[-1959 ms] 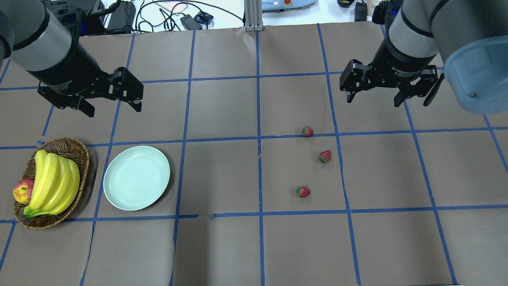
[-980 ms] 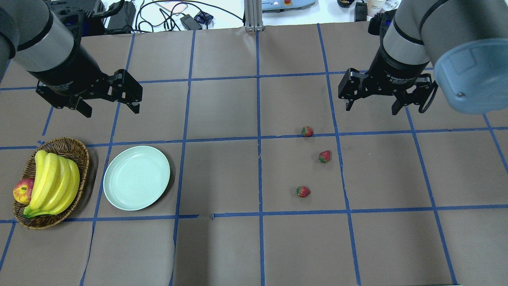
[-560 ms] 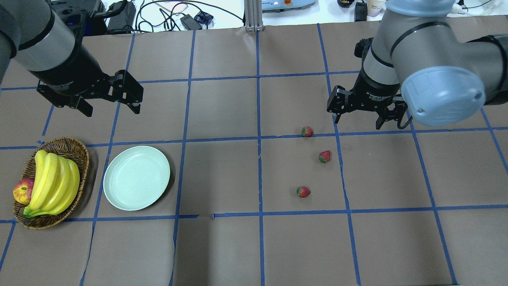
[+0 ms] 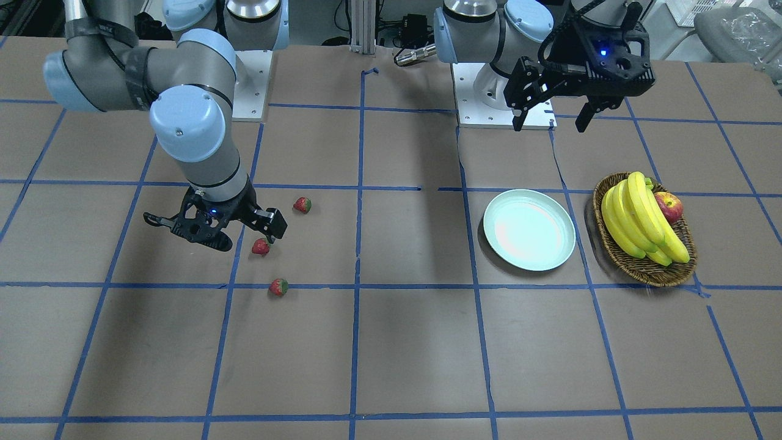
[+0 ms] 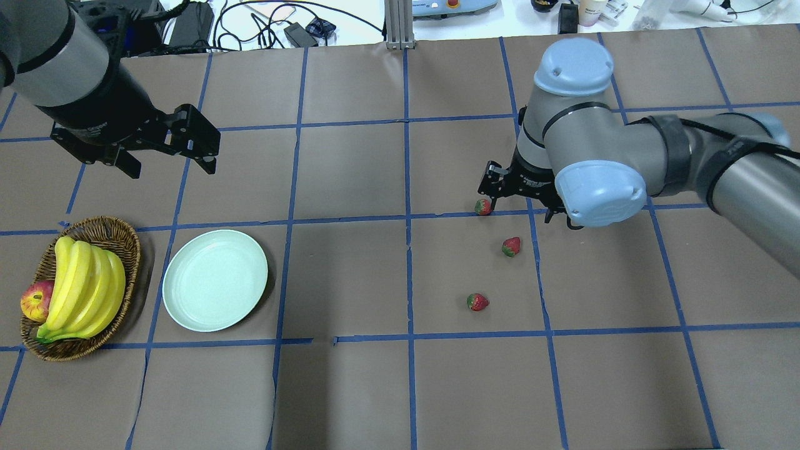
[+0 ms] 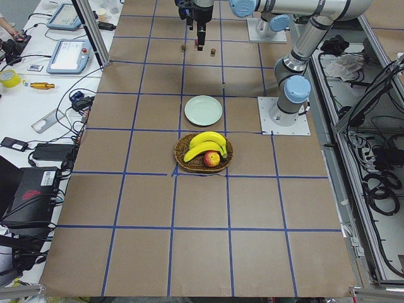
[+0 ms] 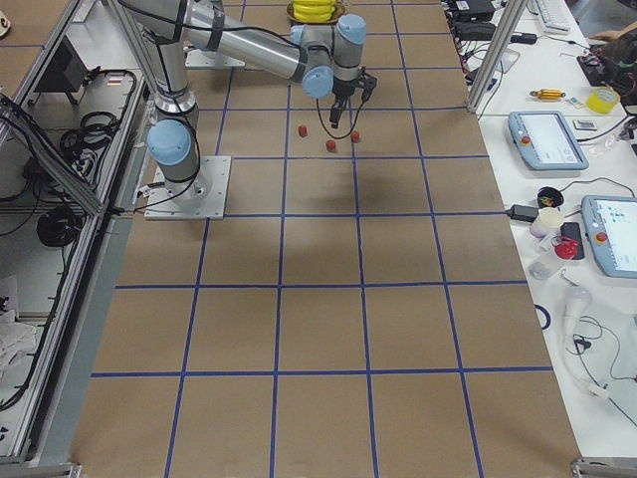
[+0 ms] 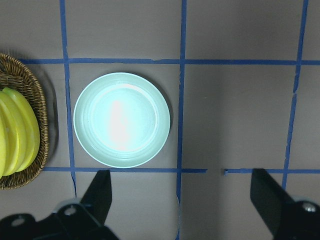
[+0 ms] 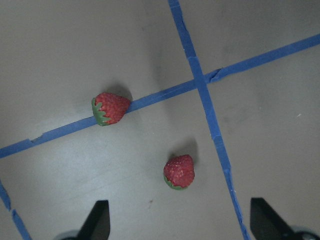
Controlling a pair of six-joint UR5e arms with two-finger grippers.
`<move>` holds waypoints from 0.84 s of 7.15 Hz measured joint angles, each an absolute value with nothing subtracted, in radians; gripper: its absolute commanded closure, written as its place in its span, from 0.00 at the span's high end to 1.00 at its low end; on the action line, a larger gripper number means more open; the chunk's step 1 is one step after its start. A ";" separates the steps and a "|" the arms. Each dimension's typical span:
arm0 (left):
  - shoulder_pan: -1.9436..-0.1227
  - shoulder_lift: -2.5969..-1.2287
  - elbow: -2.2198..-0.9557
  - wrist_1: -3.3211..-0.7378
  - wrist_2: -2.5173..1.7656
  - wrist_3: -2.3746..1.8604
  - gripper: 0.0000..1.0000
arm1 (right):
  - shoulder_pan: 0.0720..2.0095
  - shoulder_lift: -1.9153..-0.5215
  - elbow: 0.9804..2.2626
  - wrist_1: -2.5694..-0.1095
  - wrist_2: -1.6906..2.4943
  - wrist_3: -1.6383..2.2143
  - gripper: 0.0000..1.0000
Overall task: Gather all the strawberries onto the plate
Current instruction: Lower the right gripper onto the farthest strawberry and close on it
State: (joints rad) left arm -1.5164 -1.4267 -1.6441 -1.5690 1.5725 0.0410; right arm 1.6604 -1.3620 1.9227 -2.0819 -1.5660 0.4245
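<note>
Three strawberries lay on the brown tabletop (image 5: 350,387), all well apart from the plate (image 5: 215,280). The far strawberry (image 5: 483,207) sat on a blue tape line (image 5: 350,219), the middle strawberry (image 5: 511,246) lay near it, and the near strawberry (image 5: 477,302) lay closest to the robot. The pale green plate held nothing and stood just beside a wicker basket (image 5: 122,237) of bananas (image 5: 84,287) with an apple (image 5: 36,301).

The right arm (image 5: 587,144) reached down over the berries. The right jaws stood wide apart, gripping nothing, low over the tabletop close to the far strawberry and the middle strawberry. The wrist view showed both berries lying free of the fingertips (image 9: 97,220).

The left arm (image 5: 81,94) hung above the tabletop beyond the plate. The left jaws were also spread apart and bare.
</note>
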 measured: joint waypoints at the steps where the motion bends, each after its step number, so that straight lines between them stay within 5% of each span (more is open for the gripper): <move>1: -1.519 -1.427 -1.642 -1.571 1.572 0.054 1.00 | 1.661 -1.348 1.982 -2.154 -1.567 0.426 1.00; 5: -1.518 -1.425 -1.646 -1.572 1.572 0.056 1.00 | 1.659 -1.286 2.048 -2.255 -1.575 0.433 0.95; 6: -1.517 -1.426 -1.647 -1.570 1.572 0.057 1.00 | 1.659 -1.271 2.047 -2.264 -1.576 0.433 0.72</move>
